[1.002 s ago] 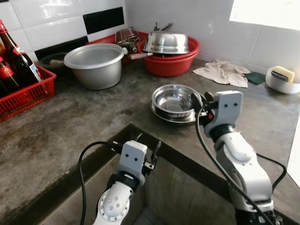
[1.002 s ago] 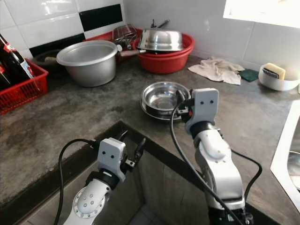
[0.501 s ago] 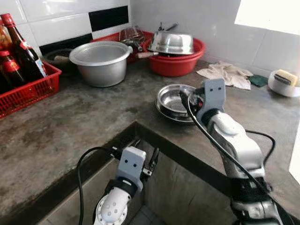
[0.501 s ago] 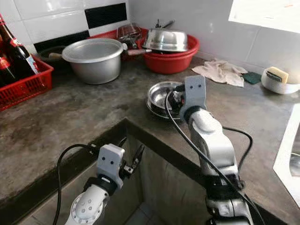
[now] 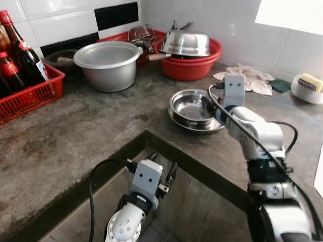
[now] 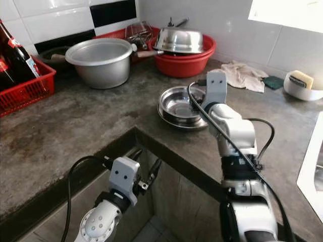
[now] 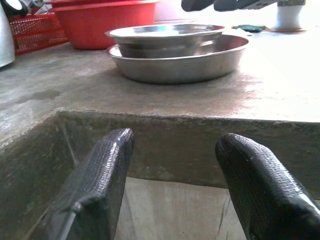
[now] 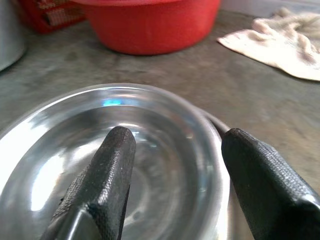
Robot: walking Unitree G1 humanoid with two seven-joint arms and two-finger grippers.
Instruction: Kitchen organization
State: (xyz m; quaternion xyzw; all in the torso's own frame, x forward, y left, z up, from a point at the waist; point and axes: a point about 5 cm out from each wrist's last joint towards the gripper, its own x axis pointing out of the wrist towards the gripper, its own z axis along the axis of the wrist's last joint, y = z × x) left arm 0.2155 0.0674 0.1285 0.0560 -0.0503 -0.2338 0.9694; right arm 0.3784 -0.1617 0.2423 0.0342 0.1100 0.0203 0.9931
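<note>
Stainless steel, round and shallow, the bowl [image 5: 191, 105] sits nested in a wider steel plate [image 5: 214, 126] on the grey concrete tabletop [image 5: 75, 126], near its inner corner. The right gripper [image 8: 172, 165] hovers over the bowl's rim, fingers spread. The left gripper [image 7: 172, 172] idles below the edge, also spread. Expect a light, rigid, slippery bowl; pinch the rim. No legible writing.

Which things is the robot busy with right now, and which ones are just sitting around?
Busy with:
- steel bowl in a steel plate
- right claw, open over the bowl's rim

Just sitting around:
- big pot
- red basin holding an upturned steel bowl
- bottles in a red basket
- cloth
- sponge dish
- left claw, open, low by the counter edge
</note>
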